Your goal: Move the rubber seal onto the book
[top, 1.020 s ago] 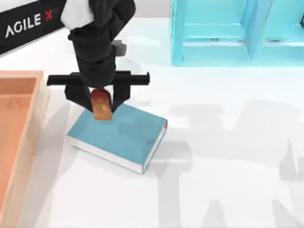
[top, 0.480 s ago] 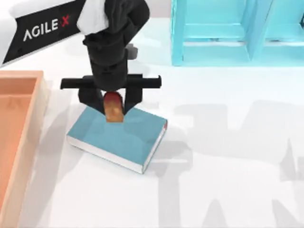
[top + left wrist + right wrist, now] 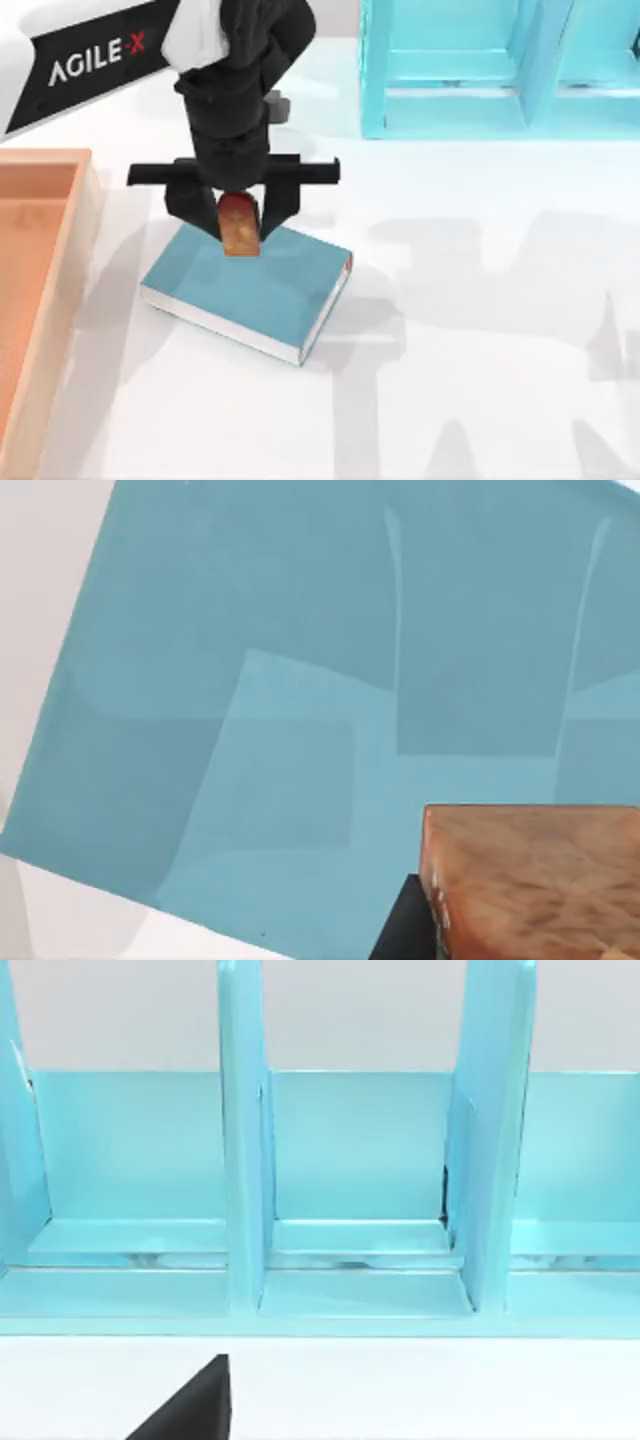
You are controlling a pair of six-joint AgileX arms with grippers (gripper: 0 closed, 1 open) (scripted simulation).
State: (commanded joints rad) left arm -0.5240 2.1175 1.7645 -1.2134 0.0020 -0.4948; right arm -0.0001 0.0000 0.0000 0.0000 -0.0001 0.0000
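Since the frame a second earlier our left arm had swung toward the right, carrying its load from the far-left corner region of the book further in over the cover; over the last half second it had barely shifted at all.

At the far left of the top view lay an orange wooden tray (image 3: 40, 290), its rim running down the table's left edge, well apart from everything else. Just right of it stood our left arm, with our left gripper (image 3: 238, 222) pointing straight down and its two dark fingers (image 3: 188, 212) clamped on the rubber seal (image 3: 238, 225). The seal sat upright between them, reddish rounded top uppermost, mottled orange-brown body below. It hung over the far-left part of the book (image 3: 250, 290), which lay flat and skewed on the white table (image 3: 480, 400), white page edges facing the near side and a small red mark at its right end.

In the left wrist view the teal cover (image 3: 250, 730) spread beneath the seal's brown underside (image 3: 535, 880); we could not tell whether the seal touched the cover.

Further right, at the far side of the table, stood a light-blue shelf unit (image 3: 460, 70). The right wrist view looked into its compartments (image 3: 360, 1160), with a dark fingertip of our right gripper (image 3: 195, 1405) at the edge; whether those fingers were apart or together we could not tell.
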